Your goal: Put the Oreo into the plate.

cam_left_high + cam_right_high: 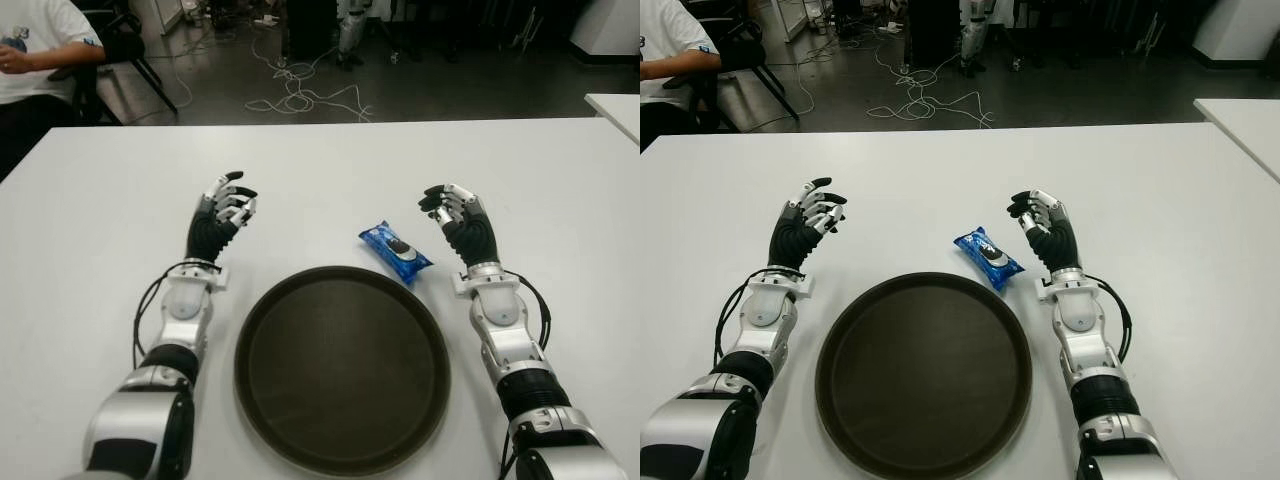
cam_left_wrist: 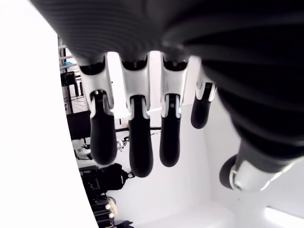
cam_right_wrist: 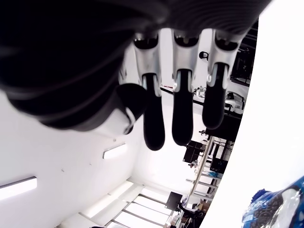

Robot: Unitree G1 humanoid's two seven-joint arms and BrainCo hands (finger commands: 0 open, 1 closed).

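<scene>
Eye views: Oreo (image 1: 396, 251) beside plate (image 1: 262, 400) rim; wrist views: left hand (image 1: 222, 214), right hand (image 1: 458, 220) relaxed, empty.

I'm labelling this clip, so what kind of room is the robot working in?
Probably a robotics lab or workshop: a plain white table, loose cables across the dark floor behind it, and a seated person at the far left. Both hands, left and right, hold nothing.
</scene>
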